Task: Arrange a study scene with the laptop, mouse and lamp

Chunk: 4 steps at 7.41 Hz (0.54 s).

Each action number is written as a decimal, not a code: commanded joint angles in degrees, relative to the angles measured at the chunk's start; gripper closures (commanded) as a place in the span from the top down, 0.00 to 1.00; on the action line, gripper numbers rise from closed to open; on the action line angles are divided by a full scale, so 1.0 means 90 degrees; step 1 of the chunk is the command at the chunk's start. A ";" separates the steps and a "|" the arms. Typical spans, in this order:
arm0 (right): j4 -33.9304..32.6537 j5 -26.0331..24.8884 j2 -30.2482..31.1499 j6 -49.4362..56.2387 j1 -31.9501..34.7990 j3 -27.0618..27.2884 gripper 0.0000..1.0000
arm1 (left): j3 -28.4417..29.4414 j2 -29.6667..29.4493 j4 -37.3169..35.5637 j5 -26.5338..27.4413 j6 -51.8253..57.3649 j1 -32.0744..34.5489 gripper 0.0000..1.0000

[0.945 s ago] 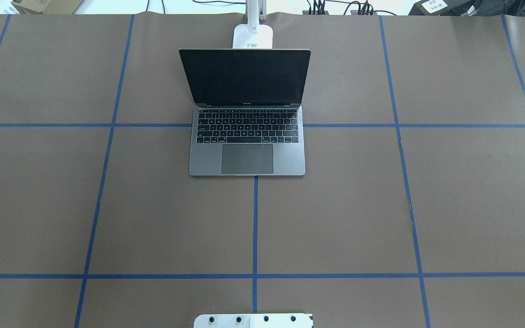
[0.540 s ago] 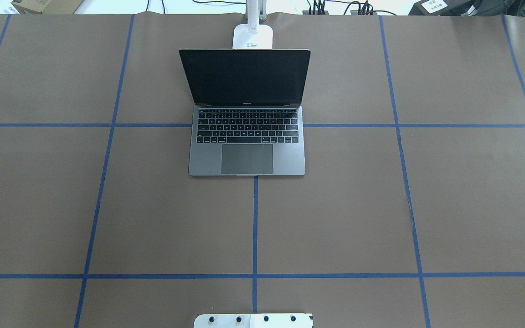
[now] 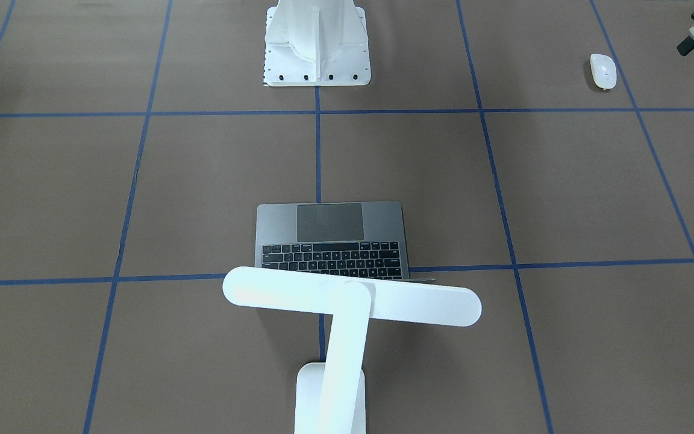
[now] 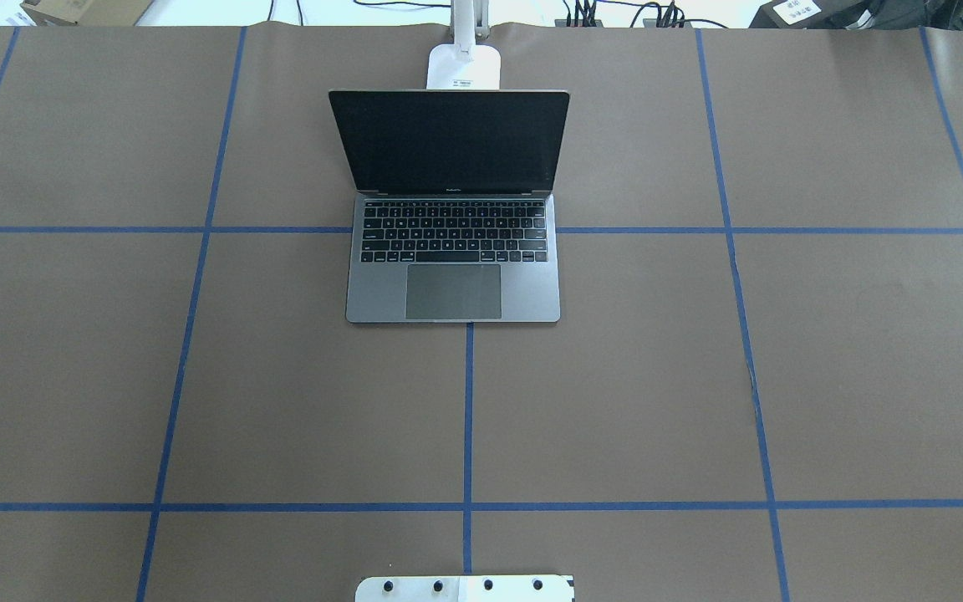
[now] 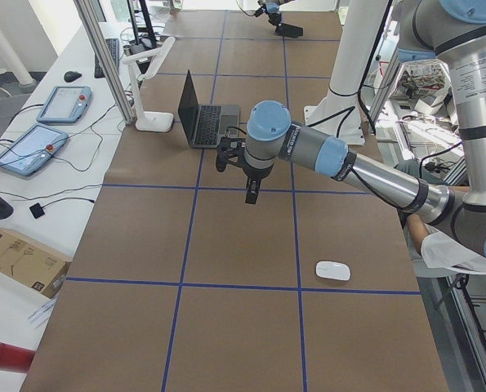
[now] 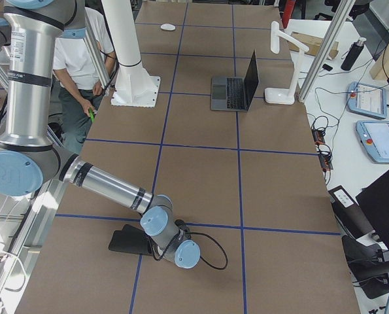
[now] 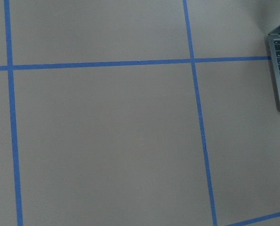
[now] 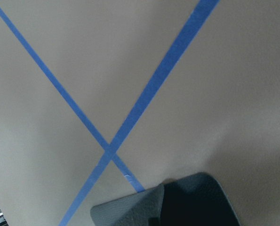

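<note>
The laptop point(image 4: 452, 251) stands open at the table's middle, its keyboard towards the robot; it also shows in the front-facing view point(image 3: 332, 241). The lamp point(image 3: 353, 295) stands right behind its screen, with the bar head over the lid; its base point(image 4: 463, 67) shows overhead. The mouse point(image 3: 603, 70) lies alone near the robot's left end of the table point(image 5: 333, 270). My left gripper point(image 5: 244, 181) hangs in the air between the laptop and the mouse, and it is open. My right gripper point(image 6: 171, 245) is low at the far right end, its fingers hidden.
A flat black pad point(image 6: 129, 242) lies beside the right arm's end, and one corner of it shows in the right wrist view point(image 8: 177, 202). The white bolted pedestal point(image 3: 317, 42) stands at the robot's side. A person point(image 6: 83, 65) sits behind it.
</note>
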State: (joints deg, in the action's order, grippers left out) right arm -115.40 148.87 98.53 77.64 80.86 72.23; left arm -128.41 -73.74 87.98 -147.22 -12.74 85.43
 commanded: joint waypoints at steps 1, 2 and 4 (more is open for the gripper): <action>-0.0387 0.0079 -0.0001 0.0007 0.0019 0.0447 0.00 | -0.0048 0.0000 0.0000 -0.0010 0.0000 0.0000 1.00; -0.1299 0.0089 0.0009 0.0007 0.0019 0.1186 0.00 | -0.0068 0.0010 0.0000 -0.0010 0.0000 0.0000 1.00; -0.2252 0.0390 -0.0214 -0.0022 0.0010 0.1767 0.00 | -0.0020 0.0010 0.0000 -0.0019 -0.0010 0.0000 1.00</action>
State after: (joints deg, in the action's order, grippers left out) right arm -130.17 150.61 97.95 77.64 80.98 84.83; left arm -128.83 -73.67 87.98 -147.36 -12.80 85.43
